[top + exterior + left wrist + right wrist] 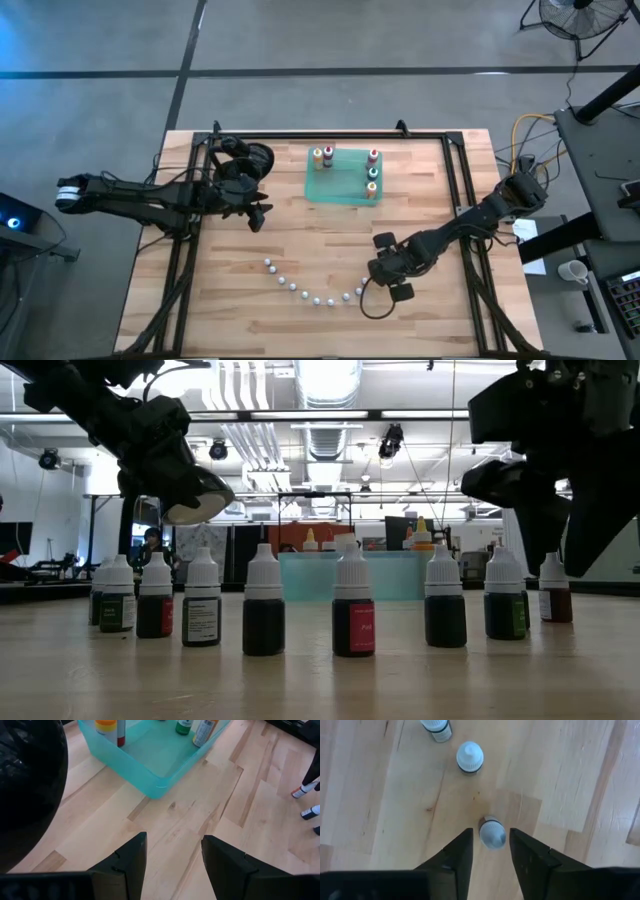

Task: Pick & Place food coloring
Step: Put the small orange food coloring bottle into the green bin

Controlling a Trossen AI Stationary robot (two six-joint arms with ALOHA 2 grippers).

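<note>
Right fingers [487, 851]: low over the tabletop [290, 240], one on each side of a white-capped bottle [492, 831]; a thin gap shows on both sides of the cap, so they are apart and not clamped on it.
Bottle between fingers: upright, at the end of a curved row [310, 290] of small white-capped bottles.
Row: two more caps [470, 756] stand just beyond the fingertips; the rest curve away toward the left arm's side.
Low view: about ten dark bottles with white caps stand in a curved row, with the right arm above the end one [554, 588].
Left fingers [172, 852]: apart, nothing between them, raised over bare tabletop.
Tray [340, 185]: green, just ahead of the left fingers, well apart from the right fingers.
Tray contents: several larger coloured bottles [372, 172], upright along its far and right edges.
</note>
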